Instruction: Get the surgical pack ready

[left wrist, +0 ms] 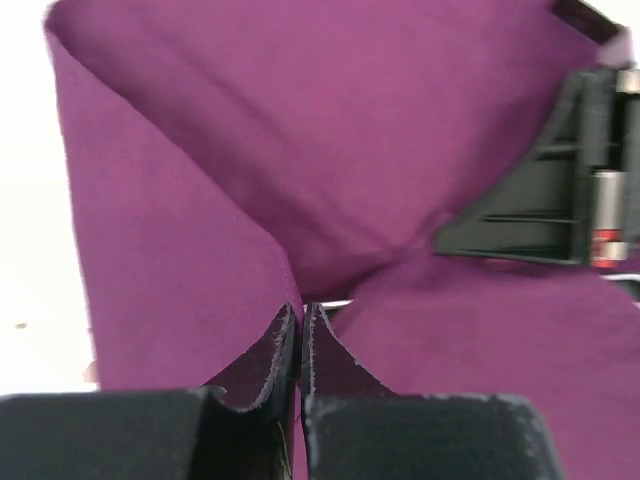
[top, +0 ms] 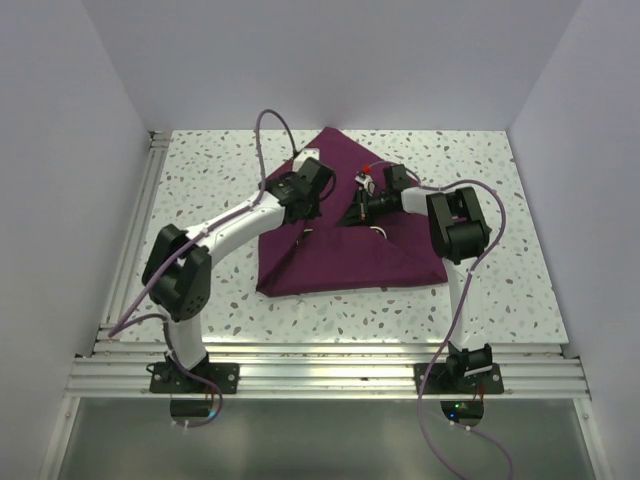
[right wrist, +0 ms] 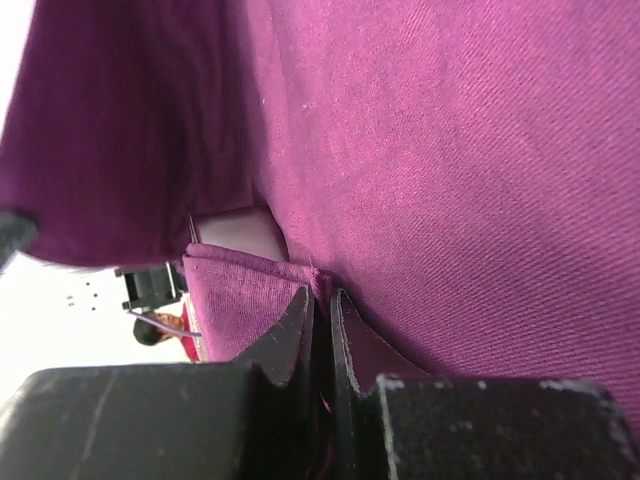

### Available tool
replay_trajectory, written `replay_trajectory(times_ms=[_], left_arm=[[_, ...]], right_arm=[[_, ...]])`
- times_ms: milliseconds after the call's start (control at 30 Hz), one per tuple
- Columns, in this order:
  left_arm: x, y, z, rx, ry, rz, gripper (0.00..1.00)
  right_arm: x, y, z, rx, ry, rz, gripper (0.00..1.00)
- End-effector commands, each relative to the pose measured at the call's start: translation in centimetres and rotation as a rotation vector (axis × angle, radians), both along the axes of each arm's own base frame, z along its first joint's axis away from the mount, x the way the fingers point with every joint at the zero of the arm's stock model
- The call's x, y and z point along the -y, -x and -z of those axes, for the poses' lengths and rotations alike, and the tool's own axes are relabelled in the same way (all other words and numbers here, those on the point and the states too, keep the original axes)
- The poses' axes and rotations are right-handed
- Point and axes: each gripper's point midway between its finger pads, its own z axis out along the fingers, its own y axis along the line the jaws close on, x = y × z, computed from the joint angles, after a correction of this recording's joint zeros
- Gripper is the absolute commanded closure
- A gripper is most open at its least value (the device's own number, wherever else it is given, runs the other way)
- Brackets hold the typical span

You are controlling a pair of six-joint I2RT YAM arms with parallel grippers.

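Observation:
The surgical pack (top: 345,262) is a plum-purple cloth lying partly folded on the speckled table, its far corner pointing away from the arms. Both grippers meet above its middle. My left gripper (top: 311,212) is shut, and a raised fold of the cloth (left wrist: 300,120) runs up into its tips (left wrist: 302,310). My right gripper (top: 358,212) is shut on a stitched hem of the cloth (right wrist: 450,150), which is pinched between its fingers (right wrist: 322,295). In the left wrist view the right gripper's black finger (left wrist: 530,205) shows just to the right, resting against the cloth.
The speckled table (top: 200,180) is walled in by white panels on the left, right and back. An aluminium rail (top: 320,372) carrying both arm bases runs along the near edge. Purple cables (top: 262,130) loop over the arms.

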Motion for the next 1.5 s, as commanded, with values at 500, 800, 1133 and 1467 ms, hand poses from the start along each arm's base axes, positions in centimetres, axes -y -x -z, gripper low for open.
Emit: replay_trajectory(times_ms=[500, 800, 1133, 1467], left_arm=[[18.0, -3.3, -6.0, 0.147, 0.470, 0.203, 1.00], [21.9, -2.7, -7.1, 0.175, 0.609, 0.324, 1.00], [22.9, -1.8, -4.1, 0.136, 0.613, 0.382, 0.80], [21.9, 0.1, -6.2, 0.190, 0.616, 0.481, 0.33]], right_arm=[[0.4, 3.4, 7.9, -0.133, 0.149, -0.014, 1.00], [0.3, 3.5, 8.2, -0.144, 0.150, -0.017, 1.00], [0.3, 3.6, 8.1, -0.145, 0.145, -0.020, 1.00], [0.3, 3.6, 8.1, -0.149, 0.142, -0.019, 1.00]])
